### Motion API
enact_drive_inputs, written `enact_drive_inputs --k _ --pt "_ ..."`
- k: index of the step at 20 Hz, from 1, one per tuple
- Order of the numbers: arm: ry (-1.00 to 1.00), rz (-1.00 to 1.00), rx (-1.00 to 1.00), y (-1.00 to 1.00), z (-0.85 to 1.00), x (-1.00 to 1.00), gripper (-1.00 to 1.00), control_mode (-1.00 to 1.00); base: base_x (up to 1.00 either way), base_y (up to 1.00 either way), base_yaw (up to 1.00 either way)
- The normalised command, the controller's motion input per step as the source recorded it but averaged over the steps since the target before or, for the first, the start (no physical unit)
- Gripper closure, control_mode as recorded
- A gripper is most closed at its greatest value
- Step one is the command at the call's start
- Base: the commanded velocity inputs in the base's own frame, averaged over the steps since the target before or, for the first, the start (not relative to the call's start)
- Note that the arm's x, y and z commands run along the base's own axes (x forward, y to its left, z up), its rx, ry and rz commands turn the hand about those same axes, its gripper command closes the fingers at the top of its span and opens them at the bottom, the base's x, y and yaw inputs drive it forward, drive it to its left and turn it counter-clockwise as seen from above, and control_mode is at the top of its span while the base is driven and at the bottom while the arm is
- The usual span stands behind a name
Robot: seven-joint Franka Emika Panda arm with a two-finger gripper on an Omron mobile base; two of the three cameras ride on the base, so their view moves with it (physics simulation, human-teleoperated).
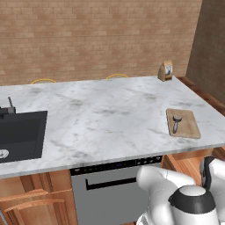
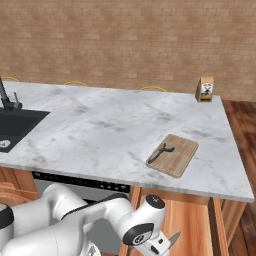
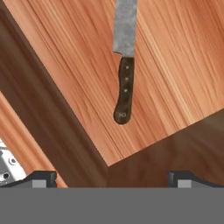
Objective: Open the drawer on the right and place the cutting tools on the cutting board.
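The drawer [image 3: 179,65] on the right stands pulled out below the counter's right end [image 2: 192,220], its wooden floor showing. On that floor lies a knife [image 3: 124,94] with a dark brown handle and a grey blade, one of the cutting tools. My gripper [image 3: 112,178] hangs open just above the drawer, its fingertips [image 3: 43,177] wide apart and the knife's handle ahead of them, untouched. On the counter, the tan cutting board [image 1: 189,127] [image 2: 182,152] carries a small dark grey utensil [image 1: 176,124] [image 2: 161,152] with a forked head.
A black sink [image 1: 22,134] [image 2: 12,125] is set into the marble counter's left end. A small brown paper bag [image 1: 165,70] [image 2: 205,89] stands at the back right. The grey dishwasher front [image 1: 110,193] is left of the drawer. A dark drawer wall [image 3: 52,118] runs beside the knife.
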Motion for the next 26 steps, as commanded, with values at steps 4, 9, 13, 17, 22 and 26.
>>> enact_drive_inputs --k 4,9,13,17,22,26 --pt "0.00 0.00 0.05 0.00 -0.14 0.13 -1.00 -1.00 0.00 0.00 0.00" --pt "0.00 0.00 0.01 0.00 -0.20 0.14 -1.00 -1.00 0.00 0.00 0.00" --pt "0.00 0.00 0.00 -0.02 -0.27 0.15 -1.00 -1.00 0.00 0.00 0.00" --pt "0.00 0.00 0.00 -0.22 -0.25 0.11 -1.00 -1.00 0.00 0.00 0.00" --pt "0.00 0.00 0.00 -0.33 -0.21 0.07 -1.00 -1.00 0.00 0.00 0.00" --pt "0.00 0.00 0.00 -0.16 -0.15 0.11 -1.00 -1.00 0.00 0.00 0.00"
